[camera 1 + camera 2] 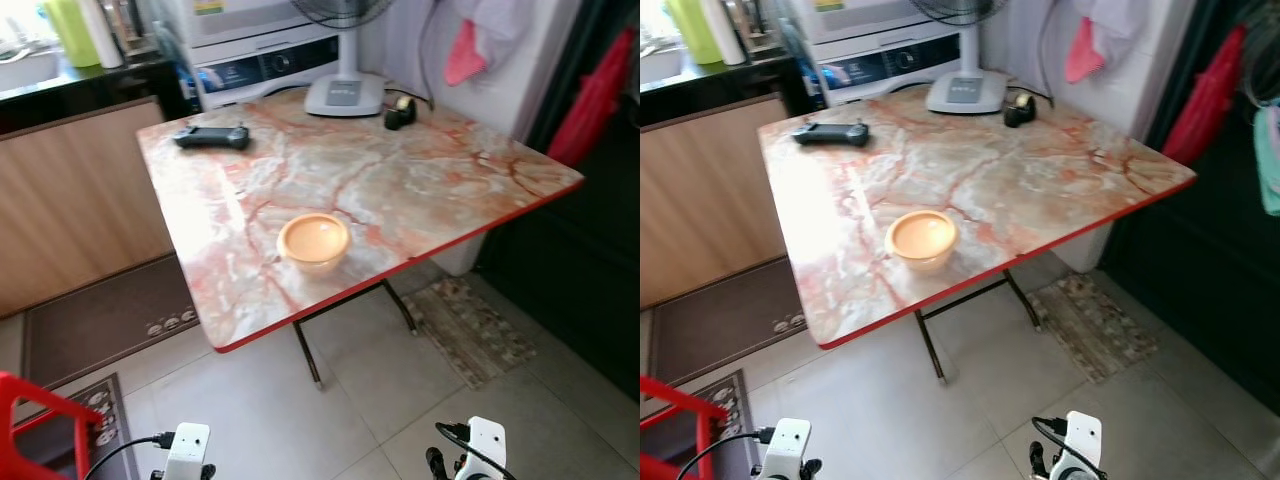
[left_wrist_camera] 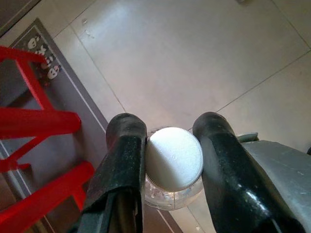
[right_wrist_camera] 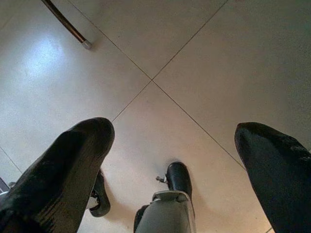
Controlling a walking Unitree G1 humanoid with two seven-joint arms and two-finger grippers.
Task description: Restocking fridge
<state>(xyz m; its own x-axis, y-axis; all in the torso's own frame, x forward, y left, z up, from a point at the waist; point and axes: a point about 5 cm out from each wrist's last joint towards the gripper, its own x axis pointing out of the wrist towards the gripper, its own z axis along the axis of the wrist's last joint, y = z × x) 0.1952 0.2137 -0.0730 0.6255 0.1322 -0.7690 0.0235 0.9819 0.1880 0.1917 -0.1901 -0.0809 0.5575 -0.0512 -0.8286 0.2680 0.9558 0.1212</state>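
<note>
Bottle (image 2: 174, 160) with a white cap sits pinched in the left tool (image 2: 170, 170), held low over the floor at seven o'clock. Keep that squeeze firm and the bottle upright while walking. On the tabletop (image 1: 420, 190), near the front edge, an orange bowl (image 1: 313, 242) looks empty. At five o'clock, the right tool (image 3: 175, 145) hangs wide open, holding nothing.

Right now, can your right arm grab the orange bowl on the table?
Probably not yet. The right gripper hangs open, low over the floor, while the orange bowl sits up on the table. Nothing blocks it.
</note>
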